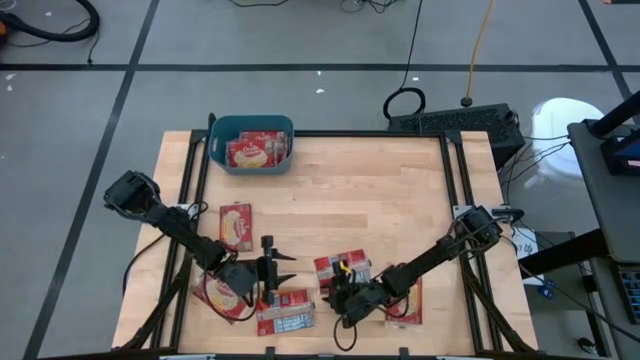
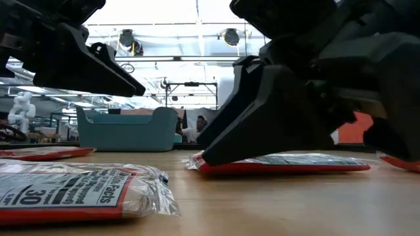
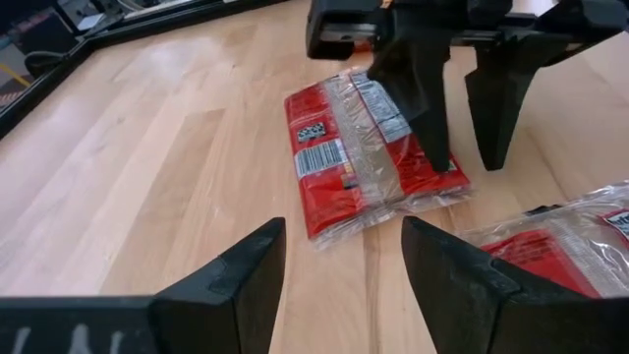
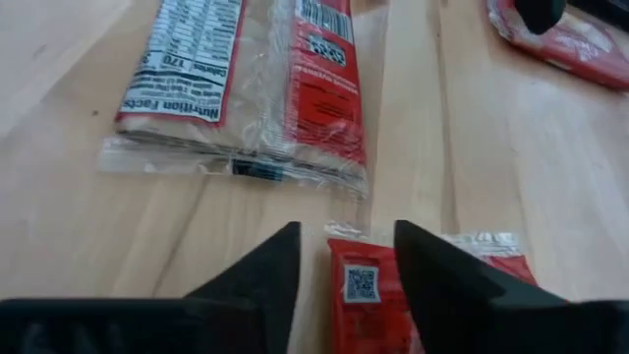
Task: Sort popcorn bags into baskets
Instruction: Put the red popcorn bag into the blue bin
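Popcorn bags (image 1: 343, 269) lie scattered at the table's 6 o'clock edge, a few already in the basket (image 1: 252, 143) at 11 o'clock, and the right gripper (image 1: 338, 298), fingers spread, straddles one, apparently mid-pick, needing to close next, while the left gripper (image 1: 281, 270) waits open alongside.

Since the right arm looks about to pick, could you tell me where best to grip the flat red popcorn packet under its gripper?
Probably at a slant from the right, at the left short edge of the flat red popcorn packet. It lies flat on the wooden table, and the open right gripper straddles that sealed edge, whose thin rim suits a pinch.
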### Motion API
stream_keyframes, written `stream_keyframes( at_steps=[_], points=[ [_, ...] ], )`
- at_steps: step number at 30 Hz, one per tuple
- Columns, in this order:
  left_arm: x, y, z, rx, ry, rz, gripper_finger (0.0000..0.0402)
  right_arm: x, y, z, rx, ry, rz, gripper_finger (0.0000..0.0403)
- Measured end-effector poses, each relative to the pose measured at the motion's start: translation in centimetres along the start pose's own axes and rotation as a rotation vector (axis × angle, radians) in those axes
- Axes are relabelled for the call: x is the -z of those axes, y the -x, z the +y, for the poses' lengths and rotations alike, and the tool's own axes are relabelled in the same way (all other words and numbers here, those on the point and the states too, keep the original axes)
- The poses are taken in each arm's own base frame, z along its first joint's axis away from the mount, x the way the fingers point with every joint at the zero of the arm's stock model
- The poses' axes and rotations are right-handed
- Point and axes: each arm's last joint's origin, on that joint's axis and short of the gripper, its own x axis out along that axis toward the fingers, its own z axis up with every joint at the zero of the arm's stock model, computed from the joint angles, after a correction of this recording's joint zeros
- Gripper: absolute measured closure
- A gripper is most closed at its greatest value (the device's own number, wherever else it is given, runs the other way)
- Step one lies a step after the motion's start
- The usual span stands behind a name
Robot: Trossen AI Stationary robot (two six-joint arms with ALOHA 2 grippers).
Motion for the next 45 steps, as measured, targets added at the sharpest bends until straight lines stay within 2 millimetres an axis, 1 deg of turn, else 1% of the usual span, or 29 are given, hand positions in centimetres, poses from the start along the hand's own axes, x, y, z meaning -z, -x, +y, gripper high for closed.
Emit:
stream_keyframes(
  at_steps=[3,6,8,10,12,14,16,21,22,23,27,33,40,42,45],
  points=[
    [0.0,0.0,0.0,0.0,0.007,0.0,0.0192,0.2,0.0,-0.1,0.026,0.019,0.021,0.0211],
    [0.0,0.0,0.0,0.0,0.014,-0.001,0.0192,0.5,-0.1,-0.4,0.037,0.029,0.05,0.0187],
    [0.0,0.0,0.0,0.001,0.017,-0.004,0.0192,0.7,-0.3,-0.8,0.042,0.029,0.073,0.0179],
    [-0.1,0.0,0.0,0.001,0.018,-0.004,0.0192,0.8,-0.5,-1.3,0.048,0.017,0.085,0.0179],
    [-0.1,0.0,0.0,0.001,0.019,-0.005,0.0192,1.2,-0.7,-1.6,0.053,0.009,0.089,0.0191],
    [-0.1,0.0,0.0,0.0,0.02,-0.005,0.0192,1.3,-0.8,-1.6,0.057,0.007,0.094,0.0216],
    [-0.1,0.0,0.0,0.0,0.02,-0.005,0.0192,1.5,-0.8,-1.6,0.057,-0.01,0.097,0.0252],
    [-0.1,0.0,0.0,0.0,0.021,-0.007,0.0192,1.5,-0.9,-1.7,0.04,-0.023,0.093,0.0366],
    [-0.1,0.0,0.0,0.0,0.021,-0.007,0.0192,1.5,-0.9,-1.7,0.043,-0.02,0.09,0.0383],
    [-0.1,0.0,0.0,0.0,0.022,-0.007,0.0192,1.5,-0.9,-1.7,0.045,-0.018,0.083,0.0392],
    [-0.1,0.0,0.0,0.0,0.011,-0.008,0.0192,0.8,-0.7,-2.0,0.042,-0.019,0.041,0.0388],
    [-0.2,0.0,0.0,-0.001,-0.043,-0.014,0.0192,-0.7,0.1,-3.3,0.054,-0.052,-0.012,0.04],
    [0.4,-0.6,-0.6,0.004,-0.164,-0.029,0.0191,-1.9,0.8,-4.6,0.046,-0.087,-0.048,0.0402],
    [0.6,-1.1,-1.0,0.006,-0.181,-0.057,0.0183,-2.0,0.8,-4.9,0.046,-0.093,-0.049,0.0402],
    [1.2,-2.0,-1.2,-0.023,-0.203,-0.08,0.016,-2.1,0.7,-5.3,0.033,-0.109,-0.051,0.0402]
  ],
)
